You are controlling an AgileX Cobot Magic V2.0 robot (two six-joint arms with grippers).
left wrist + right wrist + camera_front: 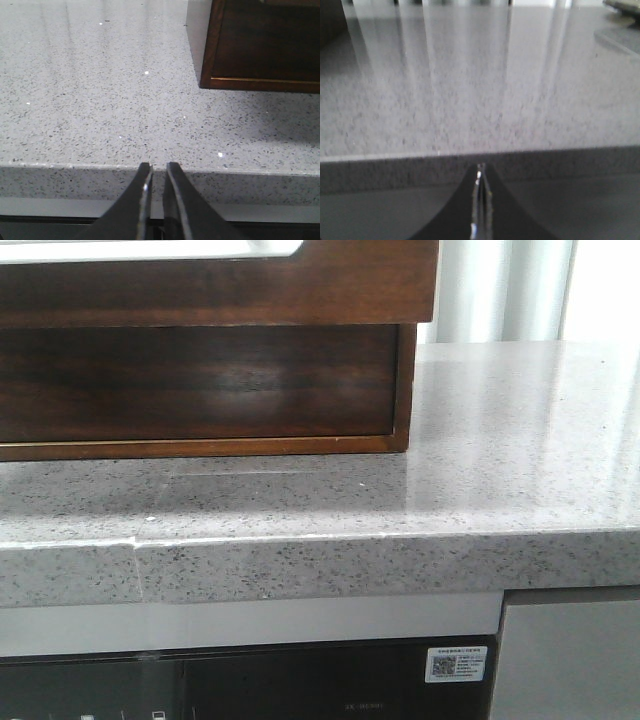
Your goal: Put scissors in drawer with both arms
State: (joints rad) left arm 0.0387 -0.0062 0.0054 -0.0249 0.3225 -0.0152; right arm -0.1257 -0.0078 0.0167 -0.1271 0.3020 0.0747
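1. On the speckled grey counter [500, 440], a dark brown wooden drawer unit [200, 380] is seen, its top cut off by the frame edge.
2. No scissors can be made out in any view.
3. The left pincer [159, 172] is held nearly closed, a narrow gap showing, at the counter's front edge, with nothing held.
4. The right pincer [480, 172], blurred, is pressed shut and empty.

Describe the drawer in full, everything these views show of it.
The drawer is a wide, dark brown wooden front with plain horizontal grain and a soft glare patch, no handle visible. It appears closed, set within a lighter brown wooden frame that stands on the speckled grey countertop. The left wrist view shows its corner above a thin pale line. Nothing touches it; neither tool is near it, and no scissors show in any view.
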